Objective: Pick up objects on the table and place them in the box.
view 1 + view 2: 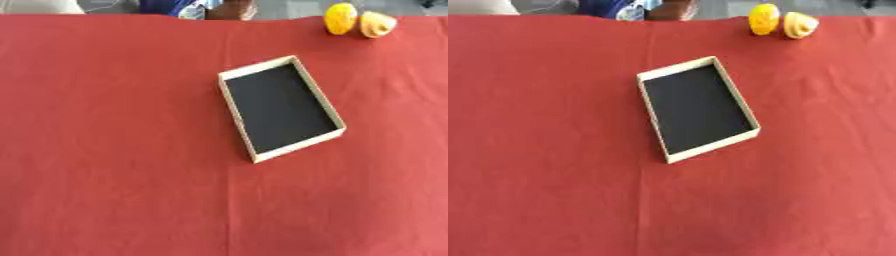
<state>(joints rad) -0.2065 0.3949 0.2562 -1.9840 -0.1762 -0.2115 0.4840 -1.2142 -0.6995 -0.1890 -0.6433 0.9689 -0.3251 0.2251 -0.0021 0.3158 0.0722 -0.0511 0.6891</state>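
1. Worktop [114,150] is lying under a red cloth; neither hand is showing in either view, so hand state cannot be told.
2. Box [255,156], pale-rimmed with a dark floor, is sitting near centre, turned askew, holding nothing.
3. Yellow object [340,19] and orange-yellow object [376,24] are resting side by side, close together, at the far right edge, well apart from the box.

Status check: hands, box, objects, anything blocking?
Neither hand in view. Shallow wooden box with black floor empty, mid-table. Two yellow-orange rounded objects at far right edge. Nothing between.
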